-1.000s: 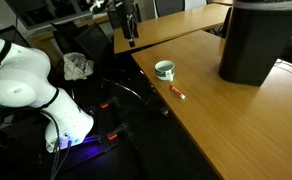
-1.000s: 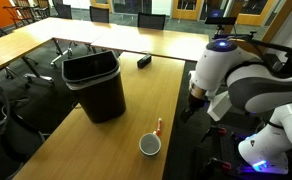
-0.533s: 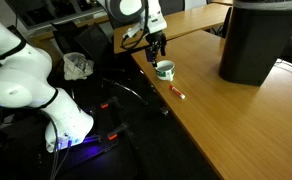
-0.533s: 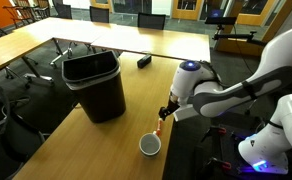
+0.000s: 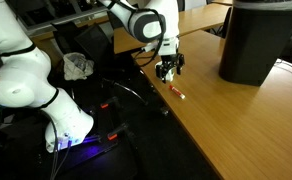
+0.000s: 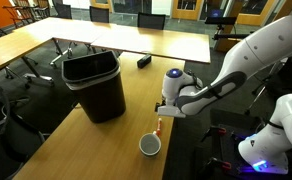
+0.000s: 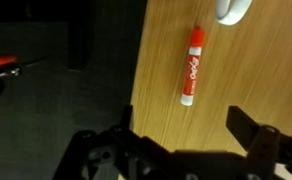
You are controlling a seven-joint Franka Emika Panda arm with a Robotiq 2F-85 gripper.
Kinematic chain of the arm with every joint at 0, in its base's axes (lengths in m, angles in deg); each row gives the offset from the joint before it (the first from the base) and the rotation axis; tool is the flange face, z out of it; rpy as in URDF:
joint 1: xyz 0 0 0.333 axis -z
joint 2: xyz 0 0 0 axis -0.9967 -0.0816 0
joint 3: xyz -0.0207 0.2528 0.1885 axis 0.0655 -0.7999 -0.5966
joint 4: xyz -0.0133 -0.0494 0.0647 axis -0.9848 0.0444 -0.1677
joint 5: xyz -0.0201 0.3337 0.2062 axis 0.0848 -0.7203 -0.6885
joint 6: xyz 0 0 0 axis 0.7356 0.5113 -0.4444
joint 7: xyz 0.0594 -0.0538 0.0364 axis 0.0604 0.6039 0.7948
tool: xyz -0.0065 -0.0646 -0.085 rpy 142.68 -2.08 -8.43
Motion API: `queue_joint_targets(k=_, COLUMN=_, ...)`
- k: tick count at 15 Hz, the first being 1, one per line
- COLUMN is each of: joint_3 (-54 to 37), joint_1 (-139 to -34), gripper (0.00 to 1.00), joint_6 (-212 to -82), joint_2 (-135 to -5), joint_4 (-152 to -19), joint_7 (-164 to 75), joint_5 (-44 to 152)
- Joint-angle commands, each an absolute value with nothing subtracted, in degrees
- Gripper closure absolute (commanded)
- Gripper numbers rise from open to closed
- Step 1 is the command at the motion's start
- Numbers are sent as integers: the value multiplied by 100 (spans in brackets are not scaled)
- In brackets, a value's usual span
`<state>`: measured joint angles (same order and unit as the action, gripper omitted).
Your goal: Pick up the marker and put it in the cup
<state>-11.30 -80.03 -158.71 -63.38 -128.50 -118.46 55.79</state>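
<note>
the marker (image 7: 192, 65) lies flat on the wooden table (image 7: 251, 70), close to its edge, with its long axis running almost straight up and down the wrist view, leaning only slightly. its red-orange body points toward the cup (image 7: 232, 9), which is cut off at the top of that view, and its whitish end points away from the cup, toward the gripper (image 7: 181, 128). the gripper's jaws stand wide apart with nothing between them, hovering above the table just short of the marker's whitish end. in an exterior view the marker (image 6: 159, 125) sits between the gripper (image 6: 162, 109) and the cup (image 6: 150, 146), near the cup but apart from it; in an exterior view the marker (image 5: 177, 92) lies on a diagonal just below the gripper (image 5: 168, 70), which blocks the cup. the table is light brown wood and also carries a big black bin (image 6: 94, 84) and a small black object (image 6: 144, 62) farther back. another long wooden table (image 6: 46, 40) stands behind, and the floor beside the table edge is dark.
</note>
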Motion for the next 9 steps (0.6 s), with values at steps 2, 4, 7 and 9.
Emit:
queue_joint_targets(k=2, joint_3=-793, joint_1=-8382, gripper=0, joint_6=-15763, joint_2=-7146, joint_4=-12327, joint_7=-12096, joint_5=5210)
queue_joint_targets(k=4, joint_3=-716, joint_1=-8493, gripper=4, joint_6=-15802, joint_2=-7446, joint_4=-12131, joint_7=-11995, joint_5=5147)
queue_joint_targets(k=7, joint_3=-640, joint_1=-8595, gripper=12, joint_6=-15859, joint_2=-7783, joint_4=-11848, joint_7=-11857, joint_5=5054)
queue_joint_targets(k=9, joint_3=-626, joint_1=-8616, gripper=16, joint_6=-15849, joint_2=-7963, joint_4=-11681, joint_7=-11759, joint_5=4983)
